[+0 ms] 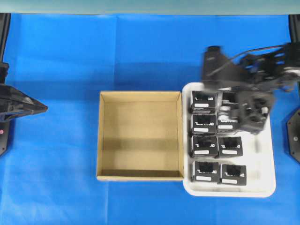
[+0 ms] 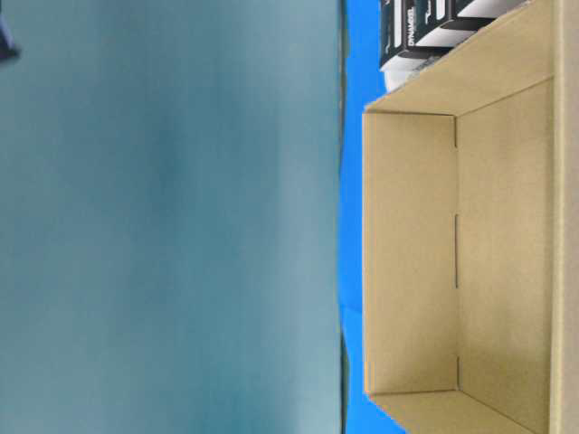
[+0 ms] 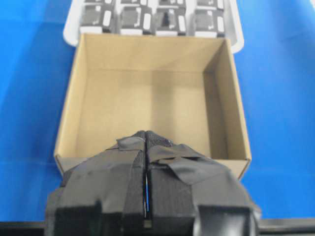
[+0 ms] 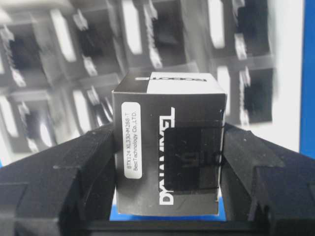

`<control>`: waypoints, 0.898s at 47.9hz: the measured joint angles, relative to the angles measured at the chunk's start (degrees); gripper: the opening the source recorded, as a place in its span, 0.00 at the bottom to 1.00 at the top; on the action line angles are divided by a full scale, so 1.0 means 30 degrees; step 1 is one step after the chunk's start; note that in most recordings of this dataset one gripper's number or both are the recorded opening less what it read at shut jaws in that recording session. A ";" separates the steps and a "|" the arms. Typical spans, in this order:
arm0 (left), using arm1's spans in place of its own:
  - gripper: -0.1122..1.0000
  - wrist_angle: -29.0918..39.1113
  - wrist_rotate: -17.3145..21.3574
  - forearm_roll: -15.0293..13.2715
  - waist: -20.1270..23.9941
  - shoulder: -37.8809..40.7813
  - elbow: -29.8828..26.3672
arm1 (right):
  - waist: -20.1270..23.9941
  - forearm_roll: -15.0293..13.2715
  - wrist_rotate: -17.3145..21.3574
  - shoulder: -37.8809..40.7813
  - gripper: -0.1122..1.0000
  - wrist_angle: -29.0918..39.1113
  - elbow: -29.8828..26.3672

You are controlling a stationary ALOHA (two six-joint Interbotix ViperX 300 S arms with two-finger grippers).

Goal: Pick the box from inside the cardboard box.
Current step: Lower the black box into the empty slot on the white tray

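1. My right gripper (image 4: 167,162) clamps its jaws on the box (image 4: 170,147), above the white tray (image 1: 267,187).
2. My left gripper (image 3: 146,196) is closed, facing the cardboard box (image 1: 139,136).

Overhead looks straight down; the table-level view, turned sideways, sits close beside the carton (image 2: 502,226). Left wrist view looks past its fingers (image 3: 172,182) into the same carton; right wrist view sits close between its fingers (image 4: 64,172).

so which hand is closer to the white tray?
Right. The right hand hangs over the white tray, clamped on a black box. The left hand sits shut across the cardboard box, far off.
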 measured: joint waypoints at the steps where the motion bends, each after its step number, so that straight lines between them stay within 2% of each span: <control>1: 0.04 0.0000 0.0000 0.0000 -0.0029 0.0029 0.0000 | -0.0029 0.0000 0.0029 -0.0293 0.64 -0.0059 0.0322; 11: 0.04 -0.0117 0.0000 0.0000 0.0000 0.0029 0.0000 | -0.0029 0.0000 -0.0029 -0.3311 0.64 -0.0674 0.3604; 21: 0.04 -0.0234 0.0000 -0.0029 0.0000 0.0029 0.0000 | 0.0059 0.0000 -0.0557 -0.4834 0.64 -0.2051 0.6504; 31: 0.04 -0.0762 0.0000 0.0000 0.0088 0.0029 0.0000 | 0.0117 0.0000 -0.1699 -0.4775 0.64 -0.4160 0.8174; 43: 0.04 -0.1230 -0.0557 0.0000 0.0088 0.0029 0.0000 | 0.0117 0.0000 -0.2256 -0.4014 0.64 -0.6006 0.8760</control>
